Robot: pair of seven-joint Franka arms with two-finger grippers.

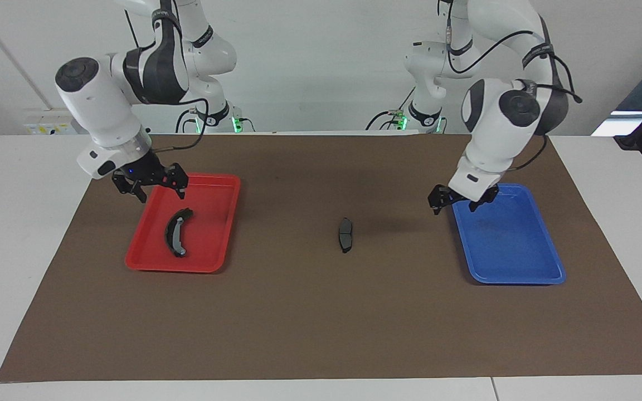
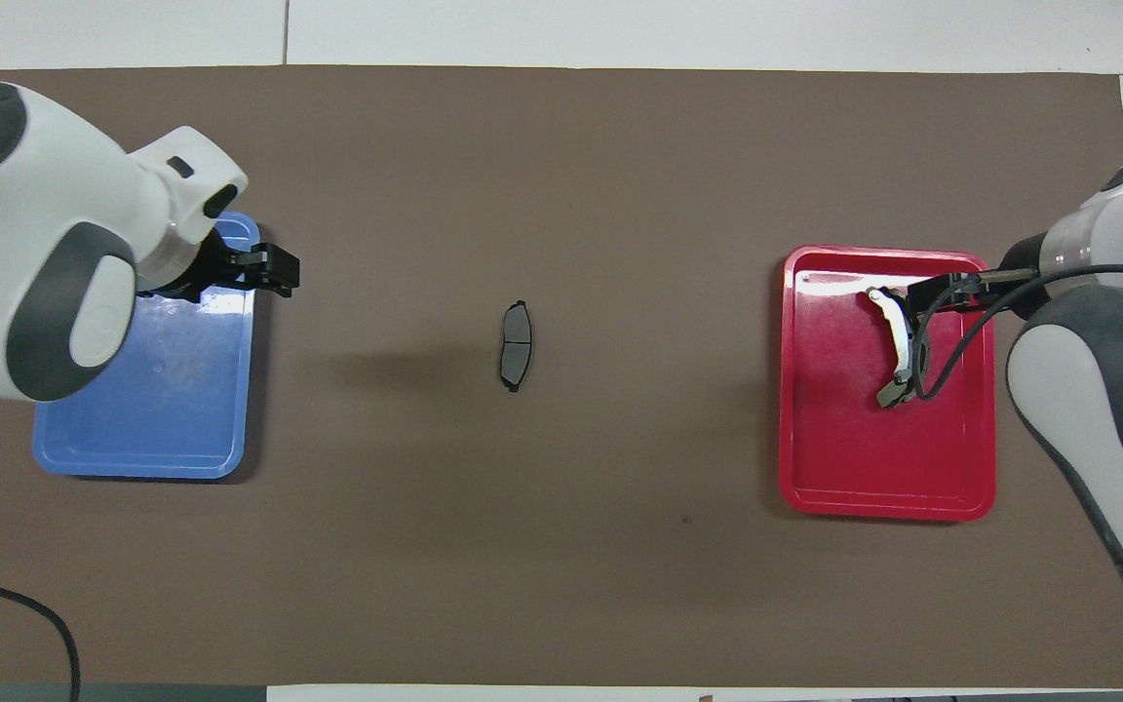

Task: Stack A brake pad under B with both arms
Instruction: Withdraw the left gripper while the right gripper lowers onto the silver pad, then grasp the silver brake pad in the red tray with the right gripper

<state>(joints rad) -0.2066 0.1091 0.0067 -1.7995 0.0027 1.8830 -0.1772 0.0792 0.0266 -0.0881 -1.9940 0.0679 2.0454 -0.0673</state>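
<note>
Right gripper open, empty, over red tray rim above B. A brake pad flat on mat, mid-table. Left gripper open, empty, over blue tray corner. Risk: curved B slipping from 2 fingers if gripped off-centre.

Both arms bend downward, left pincer and right pincer each spread wide, holding nothing.
</note>
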